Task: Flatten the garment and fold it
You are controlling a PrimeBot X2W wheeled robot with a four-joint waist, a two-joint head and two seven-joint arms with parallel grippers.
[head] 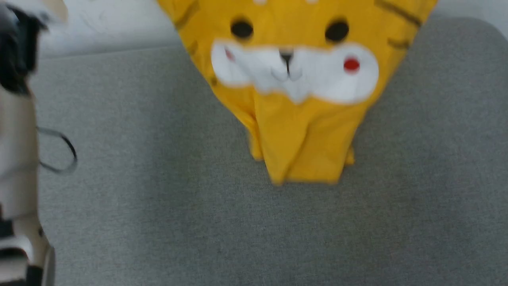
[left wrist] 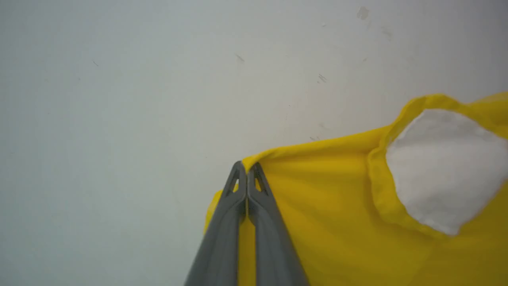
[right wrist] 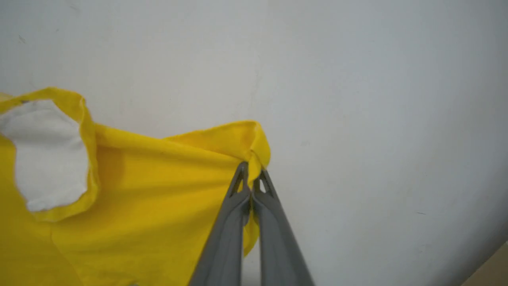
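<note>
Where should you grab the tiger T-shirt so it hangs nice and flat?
Pinch the top shoulder edge at its two outer ends, one each side of the neck hole, from the printed front side. The left gripper and right gripper are shut there, and the T-shirt hangs spread.

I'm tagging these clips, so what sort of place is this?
Probably an indoor folding station: a grey fabric-covered surface against a scuffed white wall, with a yellow T-shirt hanging over it.

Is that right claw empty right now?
No, the right claw is shut on a folded edge of the yellow shirt.
</note>
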